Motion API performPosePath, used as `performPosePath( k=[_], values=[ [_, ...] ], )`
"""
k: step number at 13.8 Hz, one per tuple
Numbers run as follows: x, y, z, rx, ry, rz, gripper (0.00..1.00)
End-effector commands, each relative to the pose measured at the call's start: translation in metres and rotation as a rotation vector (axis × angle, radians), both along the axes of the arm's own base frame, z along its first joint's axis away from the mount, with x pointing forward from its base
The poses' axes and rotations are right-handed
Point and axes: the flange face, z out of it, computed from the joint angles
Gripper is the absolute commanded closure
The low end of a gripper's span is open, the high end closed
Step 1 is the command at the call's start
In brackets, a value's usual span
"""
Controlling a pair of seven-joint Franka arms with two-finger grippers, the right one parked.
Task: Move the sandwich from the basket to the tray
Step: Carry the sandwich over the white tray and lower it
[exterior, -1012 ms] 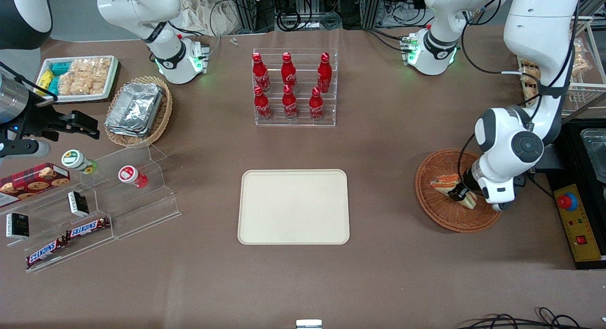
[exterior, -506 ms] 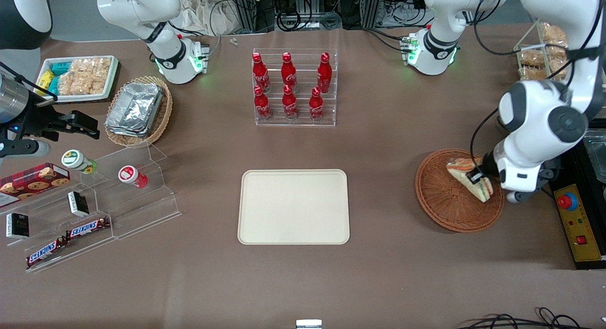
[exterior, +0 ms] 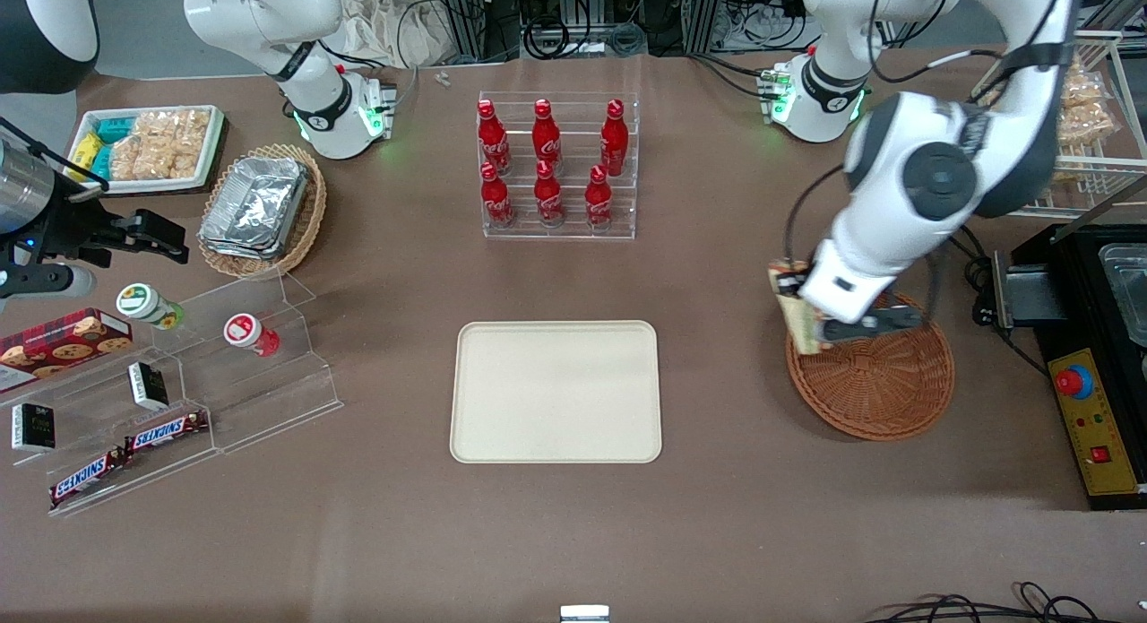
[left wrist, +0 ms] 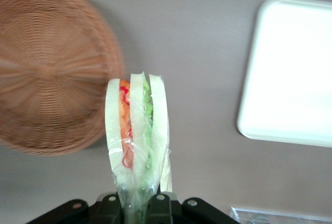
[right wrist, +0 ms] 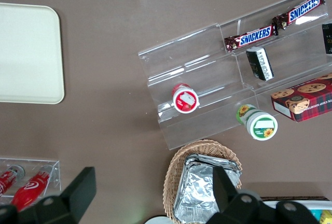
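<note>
My left gripper (exterior: 800, 311) hangs in the air over the rim of the reddish-brown wicker basket (exterior: 883, 385), on the edge nearest the tray. It is shut on the clear-wrapped sandwich (exterior: 796, 316), a white-bread wedge with orange-red and green layers. In the left wrist view the gripper (left wrist: 136, 203) pinches the wrapped sandwich (left wrist: 137, 136) at its narrow end, held on edge above bare table between the basket (left wrist: 46, 68) and the tray (left wrist: 293, 73). The basket holds nothing. The cream-beige tray (exterior: 556, 392) lies flat mid-table, also seen as the tray (right wrist: 26, 53) in the right wrist view.
A clear rack of red cola bottles (exterior: 556, 166) stands farther from the camera than the tray. A tan basket of foil containers (exterior: 260, 206), a white snack tray (exterior: 148, 148) and a clear stepped shelf (exterior: 179, 399) lie toward the parked arm's end. A control box (exterior: 1093, 421) sits beside the basket.
The gripper has lifted the sandwich out of the basket and swung it up and across toward the tray; the arm's wrist has turned and now reaches over the basket's rim.
</note>
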Motion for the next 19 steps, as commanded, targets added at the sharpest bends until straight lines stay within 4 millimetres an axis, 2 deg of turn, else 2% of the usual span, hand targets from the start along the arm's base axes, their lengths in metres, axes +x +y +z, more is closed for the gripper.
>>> performPosePath(
  k=[1,3,4,6,7,10,11,15,18,19],
  values=[
    [0.014,-0.053,-0.036,-0.075,-0.02,-0.092,1.0],
    [0.015,-0.091,-0.063,-0.129,-0.066,-0.134,1.0],
    [0.02,-0.103,-0.08,-0.159,-0.088,-0.138,1.0],
    [0.036,-0.113,-0.109,-0.205,-0.106,-0.124,1.0],
    [0.036,-0.126,-0.122,-0.216,-0.099,-0.137,1.0],
    [0.052,-0.138,-0.142,-0.222,-0.104,-0.14,1.0],
    [0.051,-0.148,-0.147,-0.223,-0.101,-0.139,1.0],
    [0.053,-0.152,-0.164,-0.208,-0.121,-0.127,0.96],
    [0.054,-0.153,-0.169,-0.219,-0.131,-0.124,0.92],
    [0.052,-0.156,-0.168,-0.219,-0.132,-0.129,0.69]
  ],
)
